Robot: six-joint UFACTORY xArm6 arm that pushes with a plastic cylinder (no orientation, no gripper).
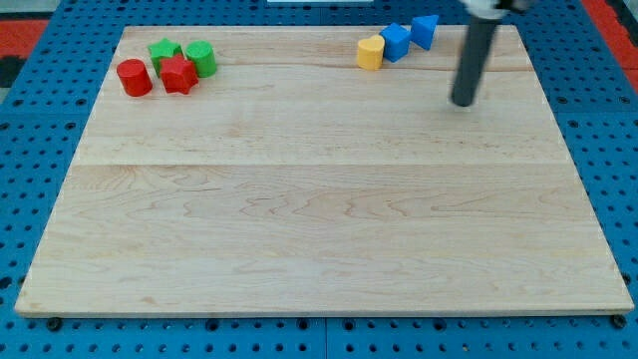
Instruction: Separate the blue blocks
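Observation:
Two blue blocks sit near the view's top right of the wooden board (319,199). A blue cube-like block (396,42) touches a blue triangular block (425,31) on its right. A yellow block (371,53) touches the blue cube's left side. My tip (464,103) stands on the board below and to the right of the blue blocks, apart from them by a short gap.
At the view's top left sits a cluster: a red cylinder (134,78), a red star-like block (178,75), a green block (163,51) and a green cylinder (201,58). The board lies on a blue pegboard table (40,150).

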